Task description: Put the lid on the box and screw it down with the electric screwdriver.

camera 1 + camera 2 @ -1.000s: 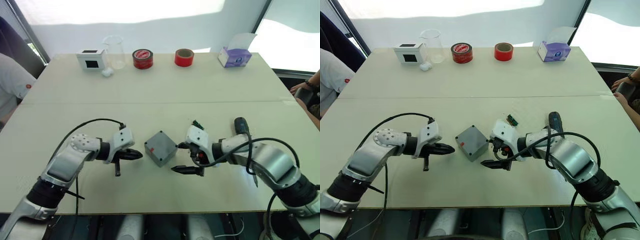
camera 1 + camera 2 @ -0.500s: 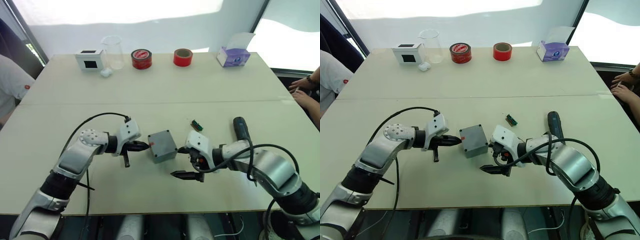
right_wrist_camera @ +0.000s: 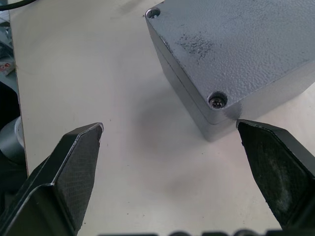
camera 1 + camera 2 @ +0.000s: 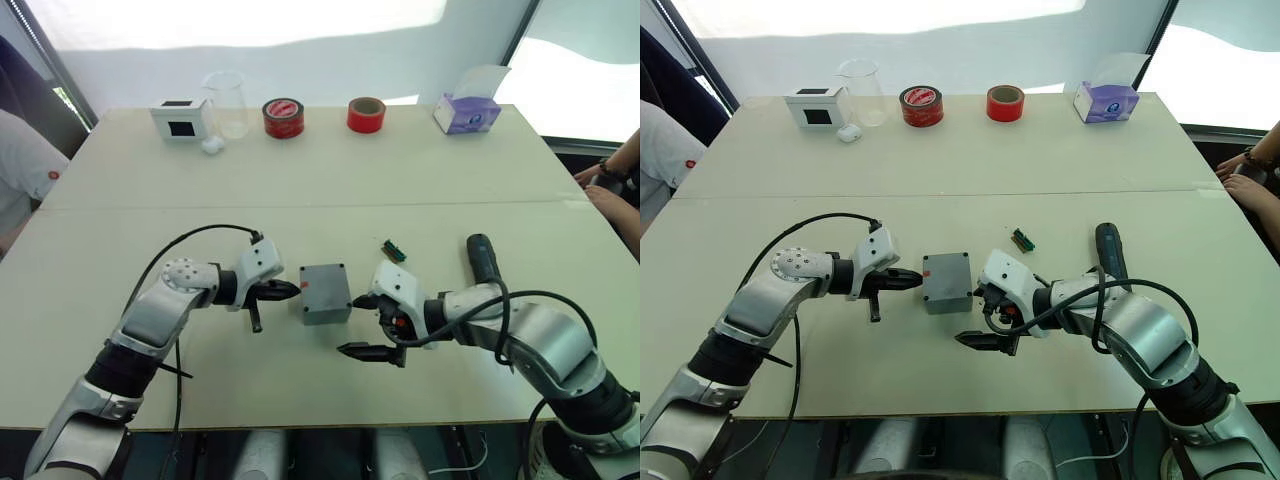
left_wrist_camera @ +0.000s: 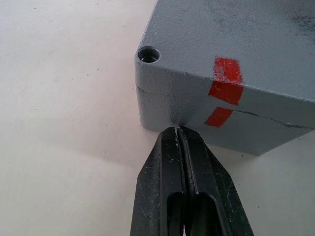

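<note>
Left wrist view: closed fingers (image 5: 183, 147) touch box (image 5: 275, 98).

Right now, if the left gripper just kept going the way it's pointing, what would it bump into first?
The left gripper, fingers pressed shut, points at the side wall of the grey box, just below the lid seam. Its tips look at or almost against that wall, so the box comes first.
</note>
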You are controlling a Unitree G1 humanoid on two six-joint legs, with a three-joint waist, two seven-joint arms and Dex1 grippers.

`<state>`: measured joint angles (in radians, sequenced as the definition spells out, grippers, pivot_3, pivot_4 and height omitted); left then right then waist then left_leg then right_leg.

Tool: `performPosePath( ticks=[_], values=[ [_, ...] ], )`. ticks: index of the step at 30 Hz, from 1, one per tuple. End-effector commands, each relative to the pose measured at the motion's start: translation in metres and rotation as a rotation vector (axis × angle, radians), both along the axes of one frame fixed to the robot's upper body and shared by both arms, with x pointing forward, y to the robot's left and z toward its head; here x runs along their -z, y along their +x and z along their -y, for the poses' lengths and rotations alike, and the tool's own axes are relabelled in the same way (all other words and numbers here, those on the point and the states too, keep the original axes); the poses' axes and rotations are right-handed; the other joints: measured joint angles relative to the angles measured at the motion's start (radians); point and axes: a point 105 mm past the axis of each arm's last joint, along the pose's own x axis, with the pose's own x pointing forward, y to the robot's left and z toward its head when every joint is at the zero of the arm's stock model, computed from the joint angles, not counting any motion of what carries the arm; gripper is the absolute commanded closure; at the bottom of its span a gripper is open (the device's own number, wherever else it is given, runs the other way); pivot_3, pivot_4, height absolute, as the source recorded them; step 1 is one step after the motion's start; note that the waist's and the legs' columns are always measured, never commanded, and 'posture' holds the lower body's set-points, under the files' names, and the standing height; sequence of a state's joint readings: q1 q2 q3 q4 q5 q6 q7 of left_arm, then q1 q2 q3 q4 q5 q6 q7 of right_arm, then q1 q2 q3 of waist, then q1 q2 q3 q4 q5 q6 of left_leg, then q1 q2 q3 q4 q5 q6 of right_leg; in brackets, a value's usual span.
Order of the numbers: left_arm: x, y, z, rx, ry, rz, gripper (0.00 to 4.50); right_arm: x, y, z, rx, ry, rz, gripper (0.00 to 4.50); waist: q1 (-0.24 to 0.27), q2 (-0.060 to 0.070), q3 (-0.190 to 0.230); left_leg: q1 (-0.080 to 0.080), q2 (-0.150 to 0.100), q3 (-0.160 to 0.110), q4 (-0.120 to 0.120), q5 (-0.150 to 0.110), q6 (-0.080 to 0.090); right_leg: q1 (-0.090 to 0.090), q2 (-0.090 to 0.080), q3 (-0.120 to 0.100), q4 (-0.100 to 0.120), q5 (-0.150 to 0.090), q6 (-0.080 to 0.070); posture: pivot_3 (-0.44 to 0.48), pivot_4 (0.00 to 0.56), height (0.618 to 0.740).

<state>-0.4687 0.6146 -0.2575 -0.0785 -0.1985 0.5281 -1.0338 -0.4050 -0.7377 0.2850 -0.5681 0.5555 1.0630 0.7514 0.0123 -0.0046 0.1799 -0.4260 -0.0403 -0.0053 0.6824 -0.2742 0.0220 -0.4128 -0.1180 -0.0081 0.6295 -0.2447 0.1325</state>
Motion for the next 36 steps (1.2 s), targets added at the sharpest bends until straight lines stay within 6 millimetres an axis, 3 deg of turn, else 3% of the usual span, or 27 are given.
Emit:
performPosePath(
  ticks=[1,9,22,26,30,34,36],
  values=[
    [-0.011,0.001,0.005,0.023,-0.013,0.049,4.50,-0.012,-0.004,-0.005,-0.027,0.030,0.049,0.02,0.000,0.000,0.000,0.000,0.000,0.000,0.000,0.000,0.000,0.000,0.000,0.000,0.000,0.000,0.000,0.000,0.150,0.740],
    [-0.019,0.004,-0.003,-0.004,-0.030,0.060,4.50,-0.021,0.001,0.002,0.016,0.058,0.068,0.02,0.000,0.000,0.000,0.000,0.000,0.000,0.000,0.000,0.000,0.000,0.000,0.000,0.000,0.000,0.000,0.000,0.150,0.740],
    [-0.026,0.005,0.002,-0.019,-0.082,0.056,4.50,-0.025,-0.001,0.005,0.036,0.080,0.063,0.02,0.000,0.000,0.000,0.000,0.000,0.000,0.000,0.000,0.000,0.000,0.000,0.000,0.000,0.000,0.000,0.000,0.150,0.740],
    [-0.042,0.007,-0.009,-0.041,-0.101,0.069,4.50,-0.039,0.009,0.022,0.098,0.062,0.146,0.02,0.000,0.000,0.000,0.000,0.000,0.000,0.000,0.000,0.000,0.000,0.000,0.000,0.000,0.000,0.000,0.000,0.150,0.740],
    [-0.064,-0.006,-0.019,-0.004,-0.164,0.024,4.50,-0.062,0.013,0.041,0.188,0.109,0.199,0.02,-0.001,0.000,0.000,0.000,0.000,0.000,0.000,0.000,0.000,0.000,0.000,0.000,0.000,0.000,0.000,0.000,0.150,0.740],
    [-0.068,-0.013,-0.021,0.014,-0.159,0.009,4.50,-0.065,0.013,0.049,0.229,0.115,0.208,0.02,0.001,0.000,0.000,0.000,0.000,0.000,0.000,0.000,0.000,0.001,0.000,0.000,0.000,0.000,0.000,0.000,0.150,0.740],
    [-0.077,-0.026,-0.014,0.105,-0.138,0.005,4.50,-0.053,0.019,0.072,0.357,0.090,0.205,0.02,0.003,-0.001,0.000,0.000,0.000,0.000,0.000,0.000,0.000,0.001,0.000,0.000,0.000,0.000,0.000,0.000,0.150,0.740]
  ],
)
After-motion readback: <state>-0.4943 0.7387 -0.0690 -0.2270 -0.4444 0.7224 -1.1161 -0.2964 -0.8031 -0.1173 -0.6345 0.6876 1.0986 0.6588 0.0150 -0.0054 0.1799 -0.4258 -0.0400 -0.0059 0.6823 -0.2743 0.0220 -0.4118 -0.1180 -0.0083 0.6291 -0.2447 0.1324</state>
